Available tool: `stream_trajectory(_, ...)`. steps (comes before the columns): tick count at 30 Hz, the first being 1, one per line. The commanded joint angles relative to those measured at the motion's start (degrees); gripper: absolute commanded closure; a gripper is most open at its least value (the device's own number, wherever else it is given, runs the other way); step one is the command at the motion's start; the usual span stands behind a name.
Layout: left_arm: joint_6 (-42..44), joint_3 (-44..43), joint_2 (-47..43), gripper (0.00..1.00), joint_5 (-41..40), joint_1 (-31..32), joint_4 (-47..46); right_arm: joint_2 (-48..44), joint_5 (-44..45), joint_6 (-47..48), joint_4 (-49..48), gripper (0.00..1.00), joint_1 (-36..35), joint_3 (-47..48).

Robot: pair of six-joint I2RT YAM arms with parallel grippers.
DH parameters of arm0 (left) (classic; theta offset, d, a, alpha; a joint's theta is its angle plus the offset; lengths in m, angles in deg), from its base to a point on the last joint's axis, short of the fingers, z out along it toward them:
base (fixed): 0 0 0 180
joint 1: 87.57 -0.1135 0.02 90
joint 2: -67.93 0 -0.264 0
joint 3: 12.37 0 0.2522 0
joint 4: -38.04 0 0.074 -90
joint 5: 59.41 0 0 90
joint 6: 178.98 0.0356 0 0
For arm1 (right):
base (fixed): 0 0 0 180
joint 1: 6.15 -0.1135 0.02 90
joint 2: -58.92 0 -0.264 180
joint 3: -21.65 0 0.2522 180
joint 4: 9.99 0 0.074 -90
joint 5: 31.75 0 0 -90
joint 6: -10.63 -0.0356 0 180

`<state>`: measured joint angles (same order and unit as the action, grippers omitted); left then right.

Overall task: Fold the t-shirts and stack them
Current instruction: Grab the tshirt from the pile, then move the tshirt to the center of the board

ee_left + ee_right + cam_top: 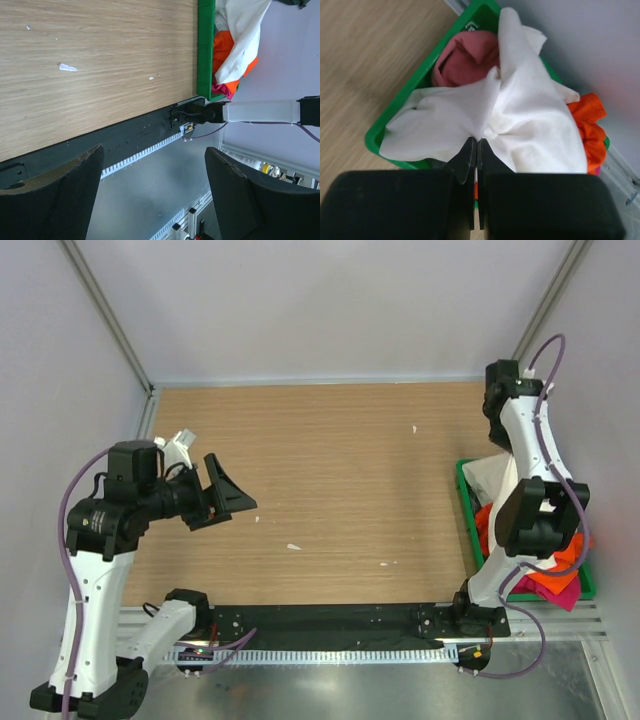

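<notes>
Cream-white t-shirt (530,125) is on top of the pile in the green bin (415,90), at the right edge of the bench (340,470). Right end effector (476,145) is closed on a pinch of it, at a crease mid-heap. Cloth gathers toward the tips, so I read that as a grip, not a miss.

Handling: soft, light, limp. Expect it to drape and trail once you lift. A mid-body pinch gives you a hanging bundle, not an edge. A shoulder seam or hem would be a better hold for folding, but I can't pick out either from here. A thin layer could slip out of the tips, so watch it.

Also in the bin:
- dusty pink shirt (465,57) on the bench side
- orange shirt (587,120) on the wall side
- magenta shirt (558,592) at the near corner, spilling over the rim

The white one could drag these up with it.

Left end effector (152,165) is wide open and holding nothing. It hovers over the bench's left side, well apart from the bin.
</notes>
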<state>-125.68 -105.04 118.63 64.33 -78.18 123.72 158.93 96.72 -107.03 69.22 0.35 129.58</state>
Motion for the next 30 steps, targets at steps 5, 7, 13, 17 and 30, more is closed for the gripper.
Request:
stream_trajectory(5, -1.1, 0.4, -1.8, 0.18, 5.3, 0.9, -2.2, -4.7, 6.2, 2.3, 12.5, 0.99, -0.4, 39.3)
stream_trajectory(7, -1.7, 0.4, -1.8, 0.18, 5.7, 0.9, -2.7, -3.3, 6.6, 4.3, 16.7, 0.99, -0.4, 50.7)
stream_trajectory(13, -5.1, -0.6, -1.7, 0.19, 6.9, 0.9, -4.7, -18.1, -14.6, 8.7, -2.3, 0.99, -0.7, 42.5)
stream_trajectory(17, -8.2, -0.7, -1.9, 0.19, 8.0, 1.0, -6.4, -20.1, -35.6, 1.1, -13.1, 0.99, -0.8, 42.0)
stream_trajectory(30, -10.4, -0.3, 0.3, 0.07, -4.6, 1.0, -4.0, -29.1, -61.7, -20.5, -25.2, 0.30, -30.6, -8.0)
